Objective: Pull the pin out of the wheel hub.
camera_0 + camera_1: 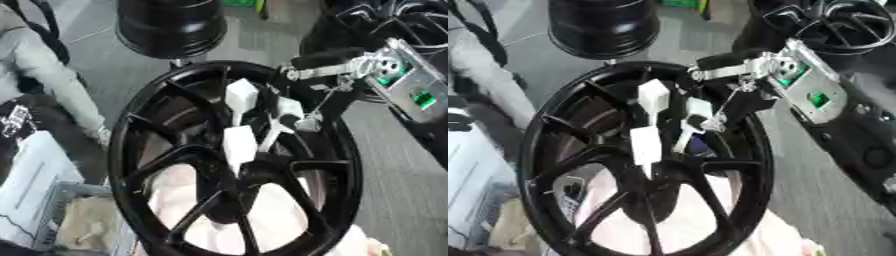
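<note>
A large black spoked wheel hub [149, 165] stands tilted in the middle of the view. My right hand [302, 100] comes in from the upper right on a silver wrist [398, 75] with green lights. It reaches over the spokes towards the hub's centre [254, 170], its tips lying above and to the right of the centre bore. I cannot make out the pin; only a small bluish spot [699, 145] shows under the hand. My left hand shows at the left edge of the left eye view.
A black rim or tyre [171, 25] stands just behind the hub. Another black wheel [842, 25] lies at the upper right. A pale crate [35, 185] sits at the left, and pink cloth [262, 225] shows through the lower spokes.
</note>
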